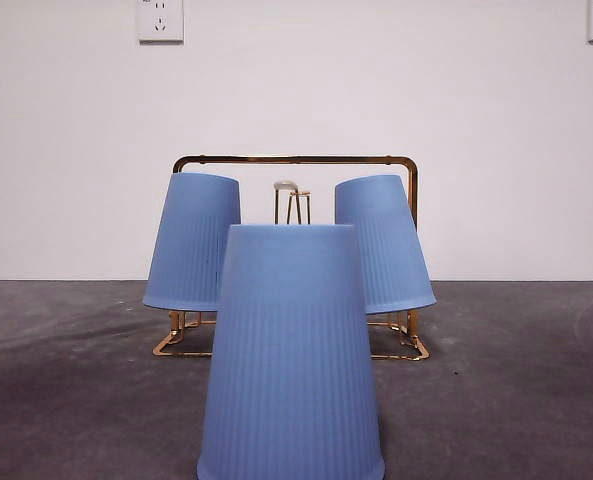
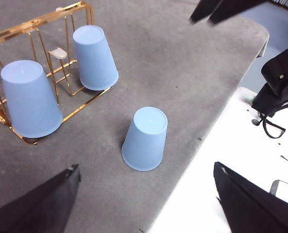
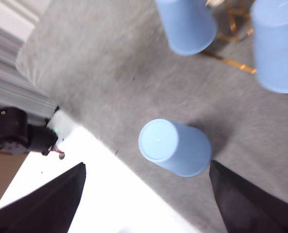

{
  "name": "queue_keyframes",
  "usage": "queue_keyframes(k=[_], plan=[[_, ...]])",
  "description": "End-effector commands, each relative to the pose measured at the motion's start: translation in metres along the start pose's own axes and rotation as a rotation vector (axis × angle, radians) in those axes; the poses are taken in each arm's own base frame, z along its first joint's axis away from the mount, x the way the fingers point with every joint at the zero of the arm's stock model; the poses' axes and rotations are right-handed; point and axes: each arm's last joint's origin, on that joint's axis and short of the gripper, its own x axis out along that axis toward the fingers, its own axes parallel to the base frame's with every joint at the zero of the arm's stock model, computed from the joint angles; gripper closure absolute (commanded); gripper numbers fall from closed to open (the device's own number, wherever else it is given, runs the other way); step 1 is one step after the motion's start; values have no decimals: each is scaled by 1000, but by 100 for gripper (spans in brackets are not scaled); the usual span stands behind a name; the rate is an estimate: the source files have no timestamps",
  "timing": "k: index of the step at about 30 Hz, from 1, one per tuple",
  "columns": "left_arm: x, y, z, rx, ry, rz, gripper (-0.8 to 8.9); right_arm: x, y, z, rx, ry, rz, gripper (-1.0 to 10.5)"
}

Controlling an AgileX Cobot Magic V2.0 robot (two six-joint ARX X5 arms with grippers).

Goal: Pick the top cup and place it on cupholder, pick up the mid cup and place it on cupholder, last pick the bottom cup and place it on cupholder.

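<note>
Two blue cups already hang upside down on the cupholder (image 1: pixel 296 160), one (image 1: pixel 193 240) on each side of it, so only the last cup (image 1: pixel 292 355) is left. It stands mouth-down on the grey table (image 1: pixel 516 380), just in front of the rack and apart from it. Between the hung cups, a white-tipped peg (image 2: pixel 59 52) looks free; you should aim for that one. Close on the ribbed wall partway up, lift straight, and clear the hung cups before lowering. Both arms hover above the table, looking down on the cup. Your left end effector (image 2: pixel 146 204) and right end effector (image 3: pixel 146 199) each have their jaws spread wide, holding nothing. Squeeze gently, since the thin cup probably dents.
</note>
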Motion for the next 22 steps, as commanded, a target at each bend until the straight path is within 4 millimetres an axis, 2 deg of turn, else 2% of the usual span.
queue_keyframes(k=[1, 8, 14, 22], plan=[[-2, -1, 2, 14, -23, -9, 376, 21, 8, 9, 8, 36, 27, 541], [-4, -2, 1, 17, -31, -8, 376, 81, 23, 16, -14, 129, -61, 541], [-5, -2, 1, 17, -32, -8, 377, 113, 32, 18, -50, 173, -143, 529], [-5, -2, 1, 20, -31, -13, 376, 142, 33, 12, -74, 238, -217, 511]])
